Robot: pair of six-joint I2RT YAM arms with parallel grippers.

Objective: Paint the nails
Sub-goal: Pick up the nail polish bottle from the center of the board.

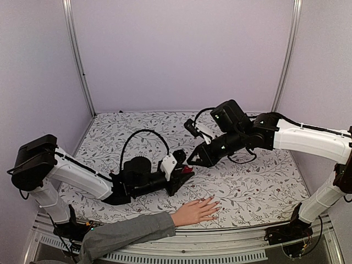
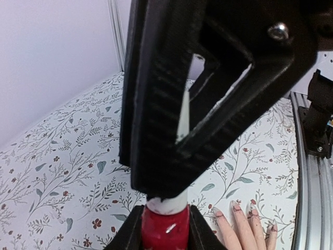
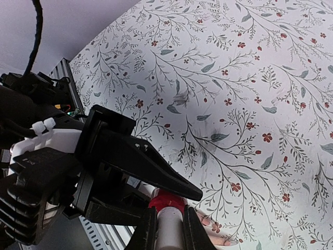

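Left tool [image 2: 165,238] clamped the slick-looking red bottle [image 2: 164,226], right tool [image 1: 192,160] pinched its white cap [image 3: 169,229]. The nails [image 2: 237,207], tiny & rigid, lay w/ the hand [image 1: 197,212] at near edge of worktop [image 1: 264,181]. Likely brush-only, light touch, no grip.

- White tablecloth [image 1: 258,181] printed all over with grey leafy sprigs and little red flowers; it covers the whole work surface.
- Plain pale lavender wall panels [image 1: 181,55] on three sides.
- Thin silver metal posts [image 1: 77,60] in the two back corners.
- Silver slotted metal rail [image 1: 231,242] running along the near edge.
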